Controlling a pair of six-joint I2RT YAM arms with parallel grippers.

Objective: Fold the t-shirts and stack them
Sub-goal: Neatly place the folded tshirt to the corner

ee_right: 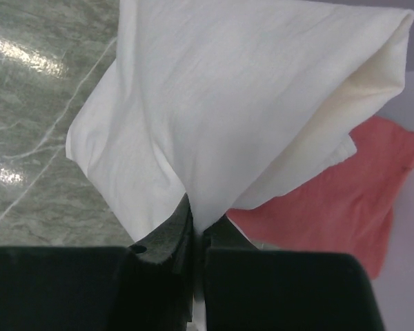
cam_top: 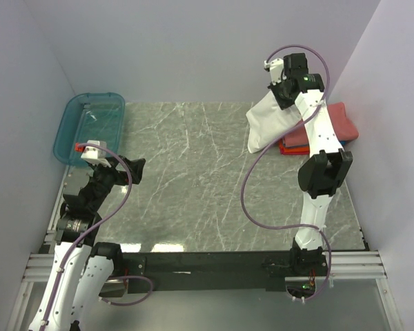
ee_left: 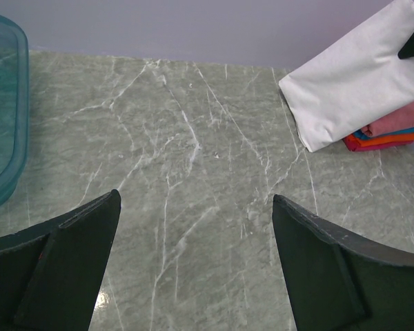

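Observation:
A folded white t-shirt (cam_top: 270, 123) hangs from my right gripper (cam_top: 284, 96), which is shut on its upper edge at the back right of the table. In the right wrist view the white cloth (ee_right: 228, 117) is pinched between the closed fingers of the right gripper (ee_right: 199, 221). Its lower end droops toward the marble beside a stack of folded tees (cam_top: 328, 131), coral-red on top (ee_right: 338, 200), with orange and blue layers (ee_left: 390, 138) underneath. My left gripper (cam_top: 132, 169) is open over the left side of the table, nothing between its fingers (ee_left: 193, 207). No chest print shows.
A teal plastic bin (cam_top: 90, 126) stands at the back left, its rim (ee_left: 7, 103) near the left gripper. Lavender walls close in on three sides. The grey marble tabletop (cam_top: 193, 179) lies between the arms.

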